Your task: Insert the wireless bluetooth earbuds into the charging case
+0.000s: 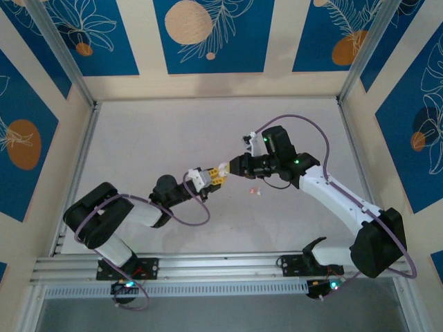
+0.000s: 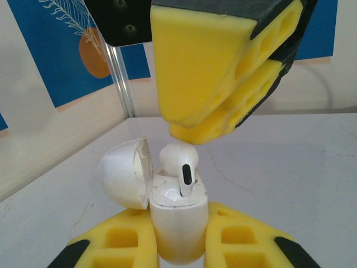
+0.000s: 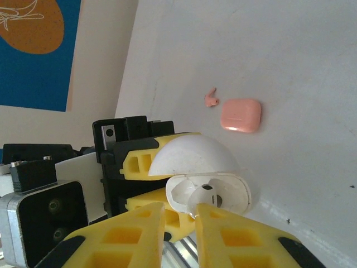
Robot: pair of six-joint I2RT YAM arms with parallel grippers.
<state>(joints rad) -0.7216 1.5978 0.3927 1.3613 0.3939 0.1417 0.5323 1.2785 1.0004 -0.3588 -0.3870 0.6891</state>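
My left gripper (image 2: 178,248) is shut on a white charging case (image 2: 178,226), holding it upright above the table with its hinged lid (image 2: 125,173) swung open. A white earbud (image 2: 179,159) stands with its stem in one slot and its head above the rim. My right gripper (image 3: 179,215) hovers right over it, jaws a narrow gap apart, one fingertip (image 2: 192,131) touching the earbud's head (image 3: 205,192). Nothing sits between those jaws. From above, both grippers meet mid-table at the case (image 1: 223,169).
A closed salmon-pink case (image 3: 241,115) lies flat on the white table with a tiny pink earbud (image 3: 211,99) beside it; they show as a pink speck (image 1: 253,191) just below the right gripper. Aluminium posts and patterned walls enclose the table.
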